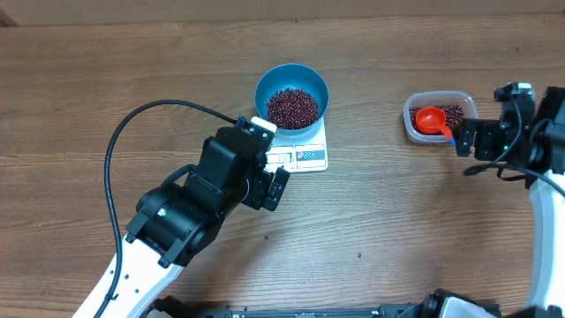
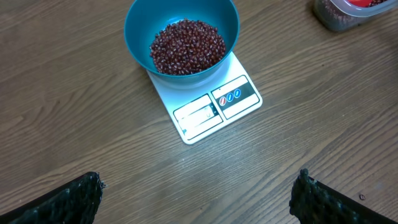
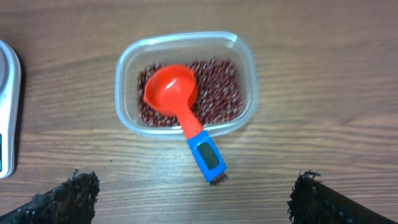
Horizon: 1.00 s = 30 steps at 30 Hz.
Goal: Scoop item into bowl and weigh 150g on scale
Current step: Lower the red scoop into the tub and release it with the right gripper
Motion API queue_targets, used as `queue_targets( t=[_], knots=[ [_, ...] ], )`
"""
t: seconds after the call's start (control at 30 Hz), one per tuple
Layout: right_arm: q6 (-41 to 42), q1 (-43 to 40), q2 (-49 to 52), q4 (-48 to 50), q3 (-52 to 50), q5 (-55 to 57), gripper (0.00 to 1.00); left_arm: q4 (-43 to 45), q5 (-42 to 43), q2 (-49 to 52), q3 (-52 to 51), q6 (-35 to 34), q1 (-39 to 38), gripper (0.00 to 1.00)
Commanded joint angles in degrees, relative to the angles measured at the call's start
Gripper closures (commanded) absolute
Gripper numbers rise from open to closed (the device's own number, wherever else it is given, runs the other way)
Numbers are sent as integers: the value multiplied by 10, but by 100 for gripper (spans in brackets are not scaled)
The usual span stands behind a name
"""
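Note:
The blue bowl (image 1: 292, 88) (image 2: 137, 31) stands on the white scale (image 1: 309, 155) (image 2: 211, 112) and holds a heap of dark red beans (image 1: 292, 107) (image 2: 186, 46). My left gripper (image 1: 272, 161) (image 2: 199, 193) hovers just in front of the scale's display edge, open, with bare wood between its fingers. More beans (image 3: 221, 93) lie in a clear tub (image 1: 410, 119) (image 3: 245, 68) at the right. A red scoop (image 1: 430, 120) (image 3: 171, 93) rests in the tub, its blue handle (image 3: 207, 155) sticking out over the rim. My right gripper (image 1: 481, 119) (image 3: 193, 196) stands open just short of the handle, holding nothing.
The black cable of the left arm (image 1: 110, 159) loops over the table's left half. In the right wrist view the scale's edge (image 3: 7, 112) shows at the far left. A corner of the tub (image 2: 336, 15) shows at the top right of the left wrist view.

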Motion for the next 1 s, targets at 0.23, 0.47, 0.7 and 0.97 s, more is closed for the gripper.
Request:
queue_targets(
  t=[0.23, 0.47, 0.7, 0.97],
  knots=[
    [-103, 4, -14, -19, 19, -89, 4, 1, -5, 2, 4, 9, 3, 1],
    [-103, 4, -14, -28, 19, -90, 0, 1, -5, 2, 4, 9, 3, 0],
    [-103, 4, -14, -28, 19, -90, 0, 1, -5, 2, 4, 9, 3, 0],
    [-103, 4, -14, -28, 19, -90, 0, 1, -5, 2, 4, 9, 3, 0]
  ],
)
